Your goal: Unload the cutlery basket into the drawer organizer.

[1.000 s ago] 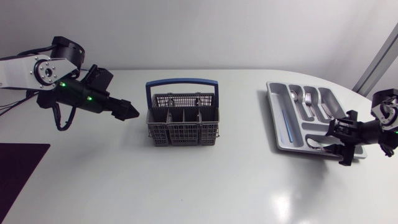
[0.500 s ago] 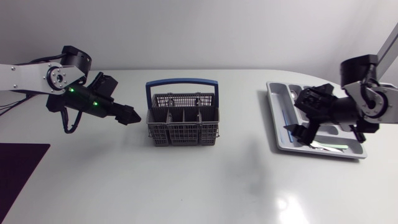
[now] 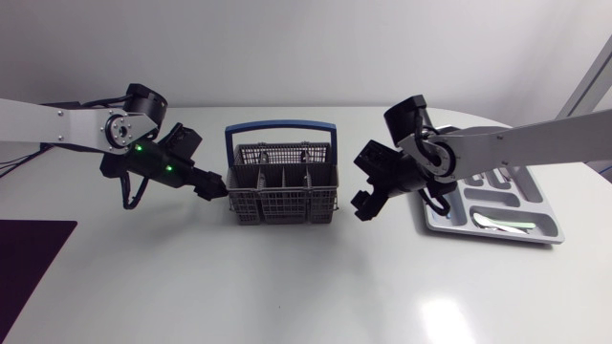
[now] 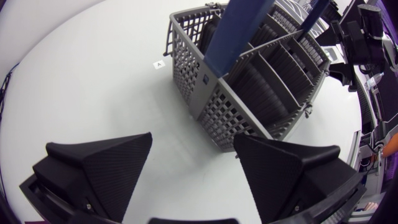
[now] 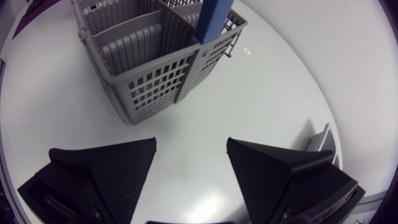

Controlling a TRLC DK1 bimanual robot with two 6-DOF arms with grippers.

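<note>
Most of what carries the job is the white tabletop [image 3: 287, 287]. Toward its right edge lies the grey drawer organizer [image 3: 488, 234], partly hidden by my right arm [image 3: 535, 139], with silver cutlery [image 3: 505, 226] showing in the front compartment. Midway along the tabletop, nearer the far edge, stands the grey cutlery basket [image 3: 282, 196] under its blue handle [image 3: 280, 125].

My left pincer [image 3: 215, 186] is spread wide and holds nothing, its tips just beside the basket's left wall. My right pincer [image 3: 365, 204] is likewise wide and bare, near the right wall but apart from it.

Both wrist views look into ribbed compartments where I can see no cutlery, though the handle hides part of them. I judge the step in hand to be taking the emptied basket between both pincers. To do it well I should stay low and bring each pincer onto its side wall. Only then should I grip, both pincers together on the opposite walls, to move the basket.
</note>
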